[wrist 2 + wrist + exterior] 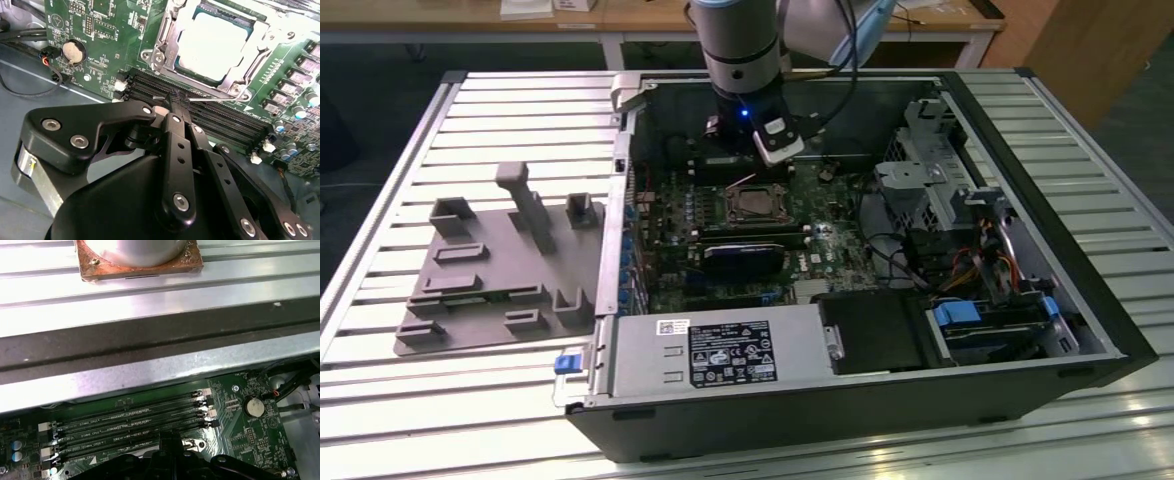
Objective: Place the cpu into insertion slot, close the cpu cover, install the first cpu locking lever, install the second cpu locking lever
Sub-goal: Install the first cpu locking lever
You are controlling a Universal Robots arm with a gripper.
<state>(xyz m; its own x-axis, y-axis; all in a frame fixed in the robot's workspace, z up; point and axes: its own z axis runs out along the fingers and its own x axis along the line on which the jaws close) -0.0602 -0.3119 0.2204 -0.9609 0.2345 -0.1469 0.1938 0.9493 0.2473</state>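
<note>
Pinching its fingers narrow on a thin silvery locking lever (215, 99), the gripper (175, 101) works just above the black memory slots (220, 120); beside them the cpu (212, 42) sits in the insertion slot (732, 207) under the closed cpu cover (167, 39), inside the open computer case (761, 420).

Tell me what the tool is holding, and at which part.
The tool appears shut on a thin silvery locking lever, gripping it near its free end.
</note>
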